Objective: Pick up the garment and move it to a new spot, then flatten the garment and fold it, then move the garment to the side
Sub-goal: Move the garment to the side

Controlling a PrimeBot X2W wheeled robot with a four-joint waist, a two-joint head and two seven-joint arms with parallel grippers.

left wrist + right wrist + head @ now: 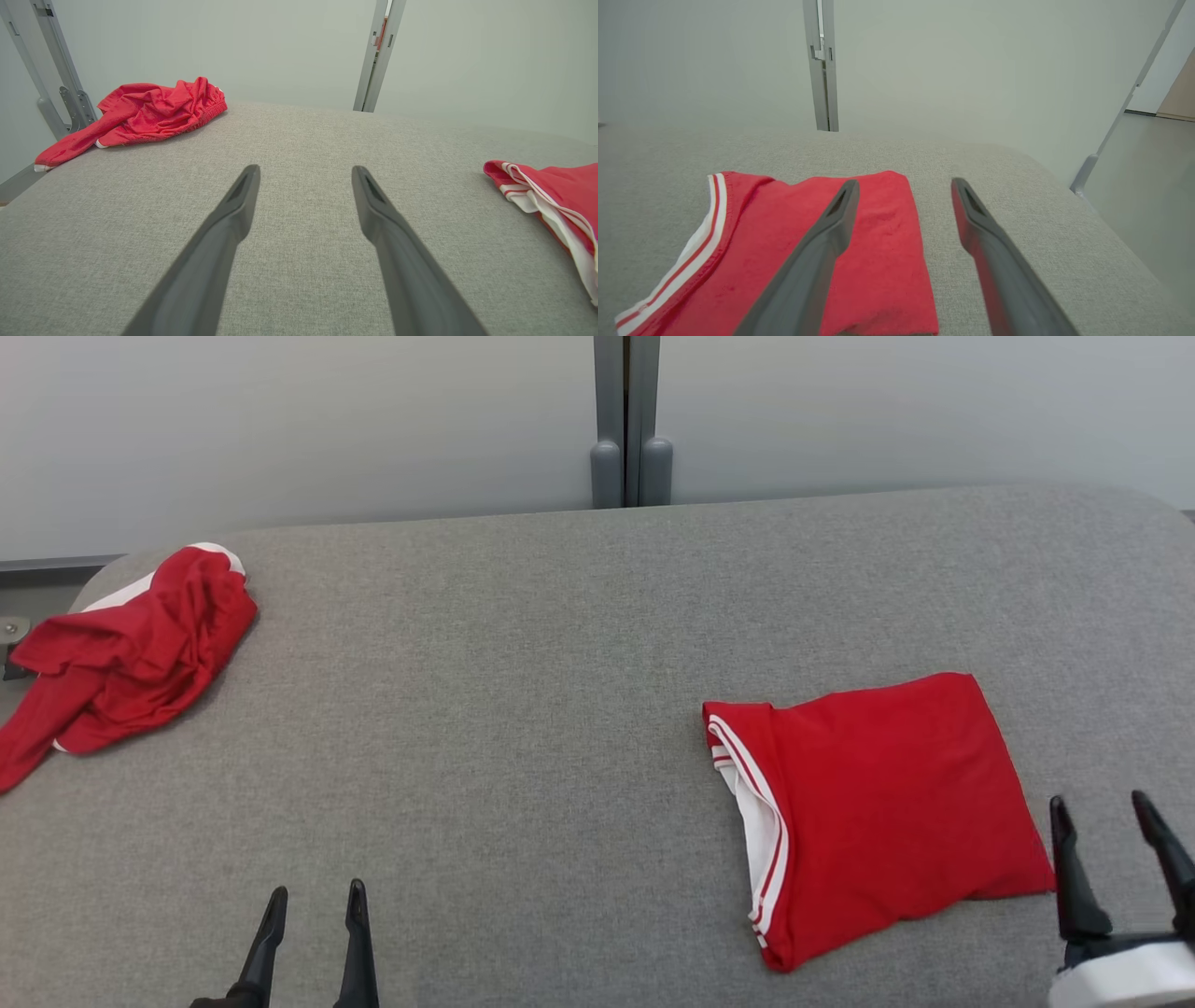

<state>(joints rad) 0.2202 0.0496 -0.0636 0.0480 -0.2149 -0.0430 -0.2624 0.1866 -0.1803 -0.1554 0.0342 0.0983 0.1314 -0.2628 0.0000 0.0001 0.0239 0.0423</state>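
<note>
A red garment (878,803) with white striped trim lies folded flat on the right part of the grey table (523,728); its trimmed edge (556,205) also shows in the left wrist view. My right gripper (1102,812) stands open at the folded garment's (878,261) lower right corner, its fingers apart with nothing between them. Near the table's front edge, left of centre, my left gripper (316,899) is open and empty above bare cloth. A second red garment (131,649) lies crumpled at the far left corner.
The crumpled red garment (145,114) hangs partly over the table's left edge. A grey metal post (627,420) rises behind the table's back edge. Another slanted frame bar (1125,107) stands off the table's right side. Bare grey cloth spans the middle.
</note>
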